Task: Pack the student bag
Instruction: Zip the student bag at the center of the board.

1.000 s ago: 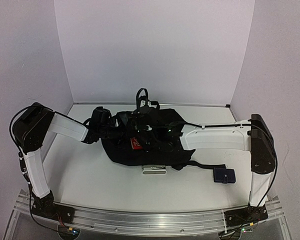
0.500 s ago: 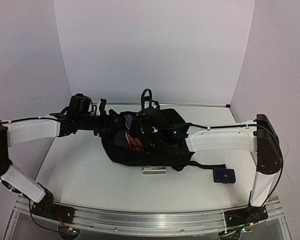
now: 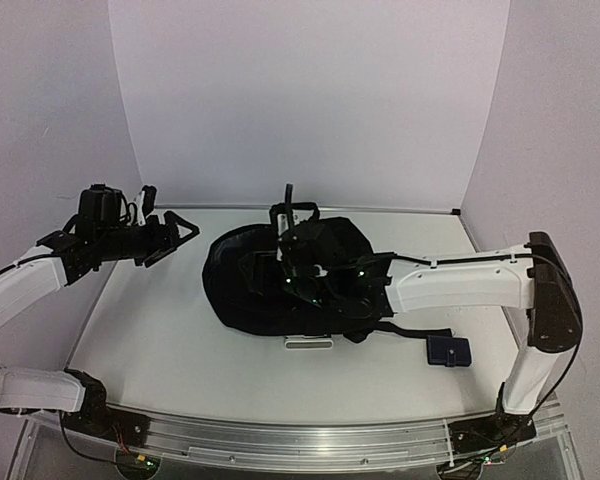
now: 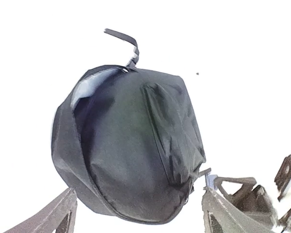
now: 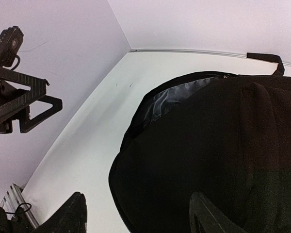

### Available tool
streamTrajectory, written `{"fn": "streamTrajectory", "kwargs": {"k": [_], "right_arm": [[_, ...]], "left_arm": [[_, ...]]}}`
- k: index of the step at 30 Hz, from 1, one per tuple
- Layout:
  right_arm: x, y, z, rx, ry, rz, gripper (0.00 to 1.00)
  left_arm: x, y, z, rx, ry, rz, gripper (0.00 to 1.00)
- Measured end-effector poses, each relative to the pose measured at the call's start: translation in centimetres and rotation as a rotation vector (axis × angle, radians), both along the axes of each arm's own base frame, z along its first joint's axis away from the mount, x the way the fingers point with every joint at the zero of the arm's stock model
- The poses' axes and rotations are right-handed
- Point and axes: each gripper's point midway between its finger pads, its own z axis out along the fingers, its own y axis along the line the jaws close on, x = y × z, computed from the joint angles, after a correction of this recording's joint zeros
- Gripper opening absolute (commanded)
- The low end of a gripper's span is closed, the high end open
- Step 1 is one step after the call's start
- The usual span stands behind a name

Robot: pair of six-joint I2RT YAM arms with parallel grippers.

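The student bag [image 3: 242, 295] lies mid-table [image 3: 160, 340], top loop toward the far edge, while the right gripper [image 5: 137, 204] hovers over it, jaws spread and empty, and the left gripper [image 3: 170, 224] hangs near the table's left edge, likewise spread wide, gripping nothing.

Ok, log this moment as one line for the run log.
student bag: on table, opening gaping | left gripper: open, left of bag, not touching | right gripper: open, over bag | blue pouch: outside bag
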Motion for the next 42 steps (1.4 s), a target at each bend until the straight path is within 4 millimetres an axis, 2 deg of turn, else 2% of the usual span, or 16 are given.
{"fn": "streamTrajectory", "kwargs": {"k": [3,7,9,12,14,16,18,21,23,26,32,36,38,42], "right_arm": [[0.3,-1.6,0.4,-0.008,0.019,-0.026,0.69],[3.5,-5.8,0.0,0.003,0.075,-0.119,0.68],[5.7,-9.1,-1.4,-0.005,0.116,-0.191,0.68],[8.4,-14.4,-4.4,-0.035,0.182,-0.309,0.66],[9.0,-17.5,-6.3,-0.064,0.222,-0.374,0.62],[8.6,-19.0,-7.4,-0.083,0.248,-0.403,0.57],[8.1,-19.6,-7.6,-0.083,0.258,-0.412,0.54],[7.5,-19.9,-6.8,-0.047,0.254,-0.417,0.52],[7.2,-20.0,-6.2,-0.019,0.249,-0.42,0.51],[7.0,-20.2,-6.1,0.019,0.247,-0.424,0.48],[6.3,-20.5,-7.9,0.02,0.28,-0.42,0.47],[6.0,-20.6,-7.8,0.037,0.278,-0.415,0.46],[6.0,-20.6,-7.5,0.047,0.274,-0.414,0.46],[5.9,-20.7,-7.2,0.065,0.266,-0.414,0.45]], "left_arm": [[-1.1,-1.8,-0.2,0.038,-0.021,-0.098,0.83],[-3.6,-6.7,-0.9,0.112,-0.033,-0.283,0.77],[-4.8,-9.5,-1.3,0.144,-0.042,-0.38,0.75],[-6.0,-12.8,-2.6,0.2,-0.035,-0.471,0.7],[-6.5,-14.8,-3.8,0.248,-0.022,-0.512,0.66],[-6.8,-17.0,-4.9,0.29,-0.014,-0.549,0.64],[-7.1,-19.0,-6.0,0.324,-0.01,-0.584,0.63],[-7.5,-21.1,-7.2,0.35,0.001,-0.62,0.58],[-7.6,-22.1,-7.8,0.359,0.009,-0.635,0.48],[-7.3,-23.1,-8.8,0.38,0.02,-0.648,0.43],[-6.8,-23.9,-10.9,0.448,0.047,-0.648,0.42],[-6.3,-24.0,-11.9,0.489,0.051,-0.626,0.41],[-6.1,-24.0,-12.1,0.503,0.051,-0.616,0.37],[-5.7,-24.3,-12.1,0.511,0.046,-0.609,0.22]]}}
